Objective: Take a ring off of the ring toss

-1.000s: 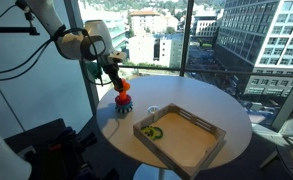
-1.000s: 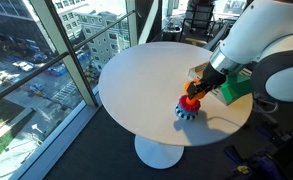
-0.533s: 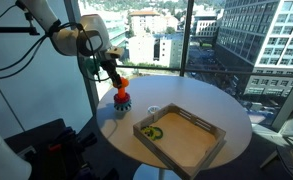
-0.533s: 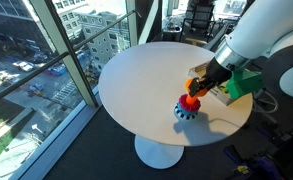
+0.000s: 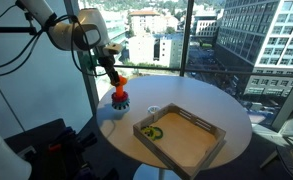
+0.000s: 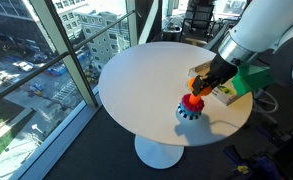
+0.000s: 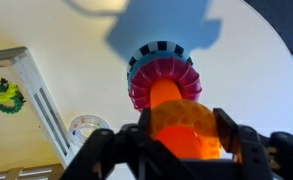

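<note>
- Pinching ring [image 7: 181, 122] in gripper [image 7: 182, 138], with jaws pressed on its sides.
- Sitting high on ring toss [image 7: 161, 72] peg, straight above base.
- Needing straight lift along upright peg axis, likely.

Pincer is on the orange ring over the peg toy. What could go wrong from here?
1. The pincer is shut on the chunky orange ring, which seems not yet clear of the orange-red peg. A tilted pull could tip the small blue-based ring toss, which stands fairly near the edge of the round white table.
2. The ring is rounded, so it might slip out and roll off.
</note>
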`<state>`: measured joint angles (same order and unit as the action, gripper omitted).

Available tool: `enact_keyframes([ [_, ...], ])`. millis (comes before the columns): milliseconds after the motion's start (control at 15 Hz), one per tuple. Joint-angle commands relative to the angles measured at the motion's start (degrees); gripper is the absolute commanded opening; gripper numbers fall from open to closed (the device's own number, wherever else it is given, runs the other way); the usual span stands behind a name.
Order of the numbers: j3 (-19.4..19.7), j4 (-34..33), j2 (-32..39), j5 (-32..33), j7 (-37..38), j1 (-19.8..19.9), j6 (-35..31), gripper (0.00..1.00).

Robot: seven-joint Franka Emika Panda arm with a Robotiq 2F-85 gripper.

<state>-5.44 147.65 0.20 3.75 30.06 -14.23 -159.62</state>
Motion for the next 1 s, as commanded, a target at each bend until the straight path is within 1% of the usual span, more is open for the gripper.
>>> enact_keyframes([
  [0, -1.7, 0.7, -2.8, -1.6, -1.3, 1.9, 2.3, 0.46],
  [333, -2.2, 0.6, -3.0, -1.7, -1.4, 2.6, 2.8, 0.48],
  [400, -2.3, 0.5, -3.0, -1.8, -1.5, 2.7, 3.0, 0.56],
  [467, -2.3, 0.6, -3.1, -1.8, -1.4, 2.8, 3.0, 0.58],
  [667, -2.3, 0.5, -3.1, -2.0, -1.5, 2.8, 3.2, 0.58],
  [933, -2.4, 0.5, -3.0, -2.2, -1.7, 3.0, 3.2, 0.61],
])
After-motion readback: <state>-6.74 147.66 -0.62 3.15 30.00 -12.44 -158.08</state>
